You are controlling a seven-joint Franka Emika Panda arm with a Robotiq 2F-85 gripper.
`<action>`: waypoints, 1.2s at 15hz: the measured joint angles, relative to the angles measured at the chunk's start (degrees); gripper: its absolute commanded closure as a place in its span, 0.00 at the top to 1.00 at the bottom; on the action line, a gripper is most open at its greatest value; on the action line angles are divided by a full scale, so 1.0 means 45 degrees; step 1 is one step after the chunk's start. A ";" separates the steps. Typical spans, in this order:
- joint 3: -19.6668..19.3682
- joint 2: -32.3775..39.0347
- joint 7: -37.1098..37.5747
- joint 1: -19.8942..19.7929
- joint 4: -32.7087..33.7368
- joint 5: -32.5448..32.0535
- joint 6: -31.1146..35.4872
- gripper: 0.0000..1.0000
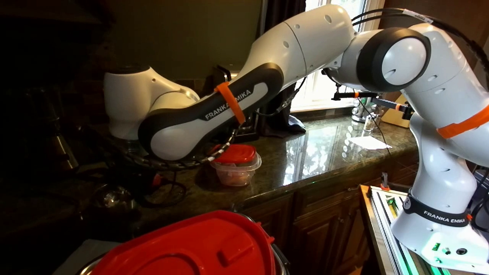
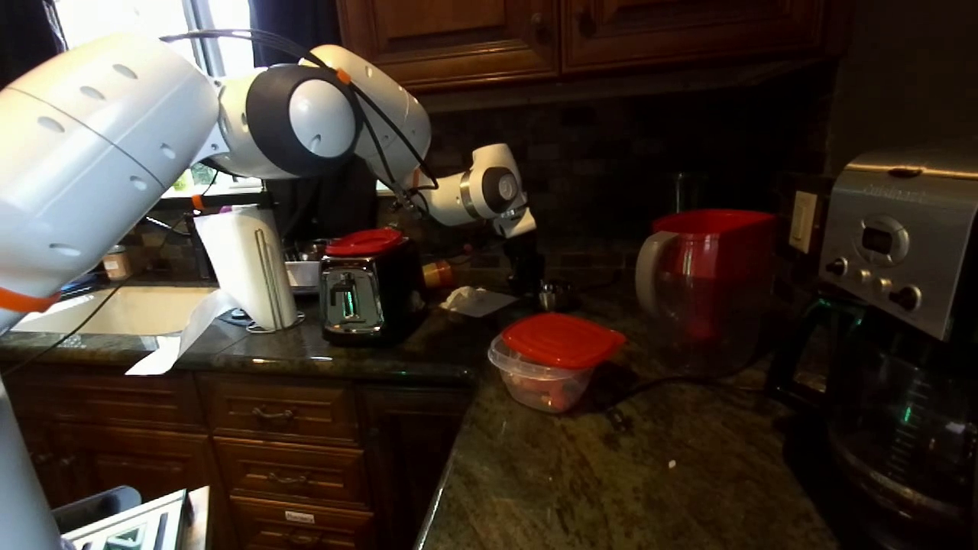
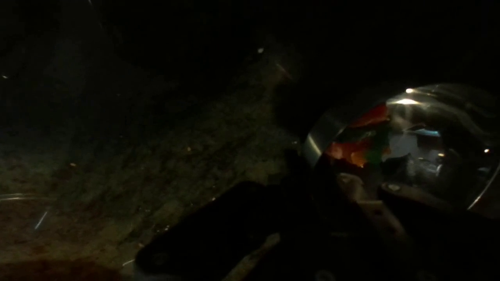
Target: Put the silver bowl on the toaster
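Shadow swallowed most of the tool (image 2: pixel 529 283) right at the silver bowl (image 2: pixel 555 296), which stood on the surface (image 2: pixel 581 473); whether the tool gripped anything or was loose, I could not tell. In the wrist view it hid part of the bowl, clipped at right. A red lid (image 2: pixel 365 243) covered the toaster (image 2: pixel 370 298); a lidded tub (image 2: pixel 550 374) and pitcher (image 2: pixel 707 279) stood near.

A kitchen, as is shown by a polished, speckled stone countertop (image 2: pixel 550 473), panelled brown wooden cabinets (image 2: pixel 451 38) mounted above, a cream sink (image 2: pixel 130 309) set into the countertop, a boxy chrome-and-black toaster (image 2: pixel 370 294), a silver-and-black coffee maker (image 2: pixel 917 267)
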 measured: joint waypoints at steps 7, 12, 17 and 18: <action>-0.0137 -0.0360 0.0143 -0.0005 0.0307 0.0001 -0.0015 0.01; 0.0038 -0.2712 -0.0650 -0.0509 -0.2097 0.0230 -0.0054 0.01; 0.0537 -0.5275 -0.1664 -0.0853 -0.4812 0.1017 0.0030 0.01; 0.0617 -0.5816 -0.1767 -0.0905 -0.5350 0.1127 0.0034 0.01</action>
